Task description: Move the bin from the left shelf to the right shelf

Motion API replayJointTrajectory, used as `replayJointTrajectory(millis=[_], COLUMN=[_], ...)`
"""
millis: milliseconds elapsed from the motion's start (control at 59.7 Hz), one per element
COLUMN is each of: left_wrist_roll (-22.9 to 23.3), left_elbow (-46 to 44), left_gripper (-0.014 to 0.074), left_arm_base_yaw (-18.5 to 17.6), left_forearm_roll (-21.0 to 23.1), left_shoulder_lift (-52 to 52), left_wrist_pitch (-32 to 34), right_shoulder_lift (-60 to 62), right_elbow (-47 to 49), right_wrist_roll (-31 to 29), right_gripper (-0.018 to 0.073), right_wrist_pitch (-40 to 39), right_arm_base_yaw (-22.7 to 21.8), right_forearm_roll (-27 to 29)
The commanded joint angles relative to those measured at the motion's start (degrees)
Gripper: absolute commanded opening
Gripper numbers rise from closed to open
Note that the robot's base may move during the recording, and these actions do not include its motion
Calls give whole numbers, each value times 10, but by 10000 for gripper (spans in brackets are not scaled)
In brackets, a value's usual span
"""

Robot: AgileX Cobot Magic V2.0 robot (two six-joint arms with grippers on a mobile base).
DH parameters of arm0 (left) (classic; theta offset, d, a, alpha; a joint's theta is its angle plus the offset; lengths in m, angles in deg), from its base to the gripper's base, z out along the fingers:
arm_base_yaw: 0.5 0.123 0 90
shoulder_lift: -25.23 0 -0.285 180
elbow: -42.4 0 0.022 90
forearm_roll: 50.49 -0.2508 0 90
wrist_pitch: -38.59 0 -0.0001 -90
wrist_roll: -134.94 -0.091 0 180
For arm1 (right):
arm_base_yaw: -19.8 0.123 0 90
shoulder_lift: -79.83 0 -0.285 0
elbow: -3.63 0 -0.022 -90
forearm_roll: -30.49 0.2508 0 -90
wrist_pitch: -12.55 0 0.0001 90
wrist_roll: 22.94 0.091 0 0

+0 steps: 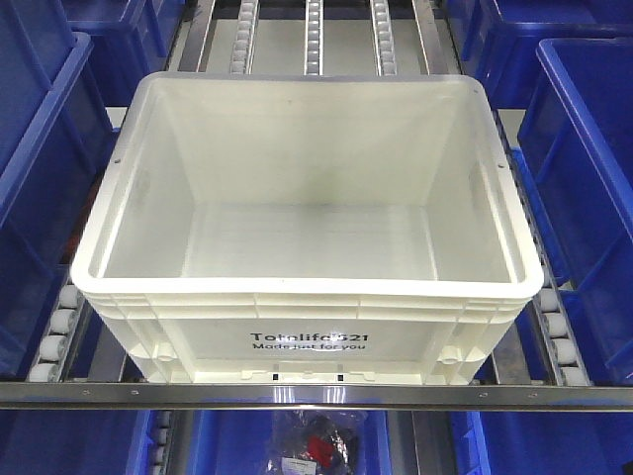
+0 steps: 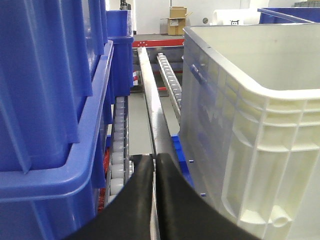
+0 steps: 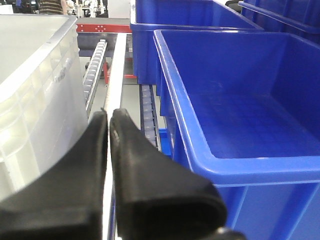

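The white bin (image 1: pixel 198 341) sits on the roller shelf (image 1: pixel 313 40) with its printed side to the front and blue bins (image 1: pixel 593 129) on either side. The left tool (image 2: pixel 154 156) is clenched, its fingers almost touching and grasping nothing, in the gap between the bin's left wall and a blue bin. The right tool (image 3: pixel 108 113) is likewise clenched and empty, just beside the bin's right wall.

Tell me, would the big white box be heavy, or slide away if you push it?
Probably light: the white box is empty. It likely glides easily, since it sits on rollers. Its ribbed walls look stiff, so it shouldn't bend much.
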Motion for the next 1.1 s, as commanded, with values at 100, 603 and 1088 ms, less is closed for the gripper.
replayJointTrajectory(millis=[100,603,1088], left_wrist_roll=[2,2,14], left_elbow=[11,11,-15], left_gripper=[-6,-6,-6], left_arm_base_yaw=[-2,-2,-2], left_forearm_roll=[5,5,5], left_shoulder_lift=[9,9,9], left_wrist_pitch=[41,41,230], right_shoulder_lift=[4,4,4], right_elbow=[-11,-11,-5], right_wrist_roll=[0,0,13], right_gripper=[-8,-8,-8], right_wrist_pitch=[-45,-45,-178], right_arm_base_yaw=[-2,-2,-3], right_forearm_roll=[-3,-3,-1])
